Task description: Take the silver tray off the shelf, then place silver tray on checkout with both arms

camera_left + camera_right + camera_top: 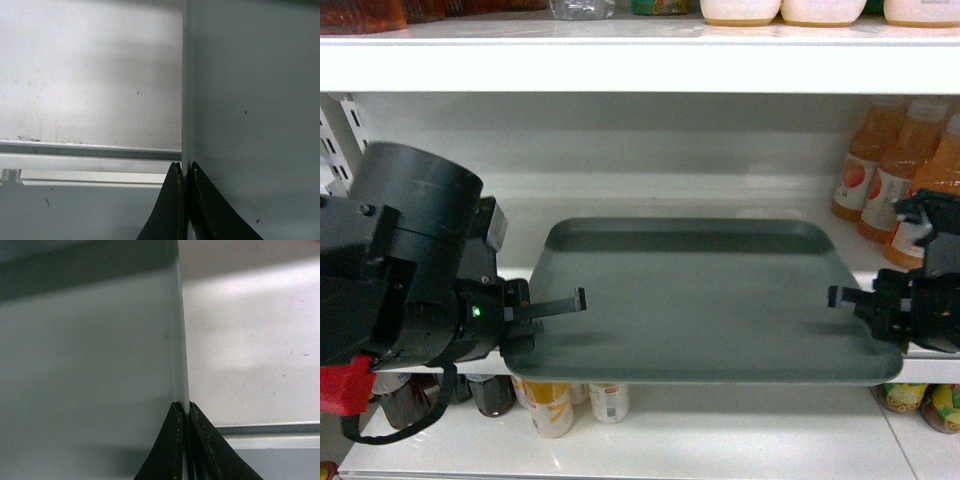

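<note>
orange juice bottles (890, 180) with pale labels stand in a row at the right edge of the head view, upright and close together. along the top of the frame sit the bases of cream-coloured containers (790, 10) at upper right, a clear bottle (582, 8) near the middle and a reddish-brown container (362, 14) at upper left. at lower left, dark bottles (480, 392) stand beside yellow-labelled drinks (552, 404) (labels too small to read). jars (920, 400) show at lower right.

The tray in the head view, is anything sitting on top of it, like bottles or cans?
No, the silver tray is bare; only the left gripper and right gripper clamp its two side edges.
</note>
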Tool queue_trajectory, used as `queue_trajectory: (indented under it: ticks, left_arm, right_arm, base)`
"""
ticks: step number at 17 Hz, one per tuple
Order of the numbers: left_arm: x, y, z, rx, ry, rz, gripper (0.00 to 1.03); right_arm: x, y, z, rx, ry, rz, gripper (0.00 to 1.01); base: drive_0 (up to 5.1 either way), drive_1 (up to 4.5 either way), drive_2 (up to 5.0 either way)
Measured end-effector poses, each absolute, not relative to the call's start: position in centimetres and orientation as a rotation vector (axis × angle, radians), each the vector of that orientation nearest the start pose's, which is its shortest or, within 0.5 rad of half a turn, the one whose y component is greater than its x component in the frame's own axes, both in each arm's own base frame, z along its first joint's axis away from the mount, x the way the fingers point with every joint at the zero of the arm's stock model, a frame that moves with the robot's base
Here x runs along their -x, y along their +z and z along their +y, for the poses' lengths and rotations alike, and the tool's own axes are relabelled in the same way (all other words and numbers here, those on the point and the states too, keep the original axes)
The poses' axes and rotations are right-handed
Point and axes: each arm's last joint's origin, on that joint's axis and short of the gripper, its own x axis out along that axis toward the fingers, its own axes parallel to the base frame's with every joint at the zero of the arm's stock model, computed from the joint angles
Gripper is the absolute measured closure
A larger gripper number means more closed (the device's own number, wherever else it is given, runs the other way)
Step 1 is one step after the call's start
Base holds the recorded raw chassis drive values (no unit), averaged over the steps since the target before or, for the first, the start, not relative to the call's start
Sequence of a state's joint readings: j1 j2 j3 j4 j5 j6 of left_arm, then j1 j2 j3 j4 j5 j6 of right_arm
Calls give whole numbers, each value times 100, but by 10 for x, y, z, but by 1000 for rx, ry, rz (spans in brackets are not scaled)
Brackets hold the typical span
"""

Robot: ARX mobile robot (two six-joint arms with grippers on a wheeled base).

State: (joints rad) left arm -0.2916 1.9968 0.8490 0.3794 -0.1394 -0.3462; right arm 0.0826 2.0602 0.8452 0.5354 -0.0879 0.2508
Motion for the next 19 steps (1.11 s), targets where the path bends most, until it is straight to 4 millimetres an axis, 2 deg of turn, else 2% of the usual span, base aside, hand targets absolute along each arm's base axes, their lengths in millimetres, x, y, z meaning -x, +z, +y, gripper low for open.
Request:
queue_trajectory:
  ticks: [2, 5, 12, 19]
  left_arm:
    - [-321, 112, -98, 160, -22, 663, 101]
    - [-298, 122, -96, 131, -19, 627, 101]
    - [-295, 119, -97, 116, -15, 636, 101]
    - [-295, 119, -97, 115, -13, 636, 101]
  right_arm:
    - [-331, 99, 27, -273, 107, 606, 99]
    - [-301, 113, 24, -273, 129, 554, 99]
    - [-300, 111, 24, -271, 129, 567, 99]
    - [-300, 111, 24, -271, 132, 568, 99]
  base:
    - [0, 0, 0]
    - [0, 0, 0]
    - [0, 0, 0]
    - [-2, -433, 429]
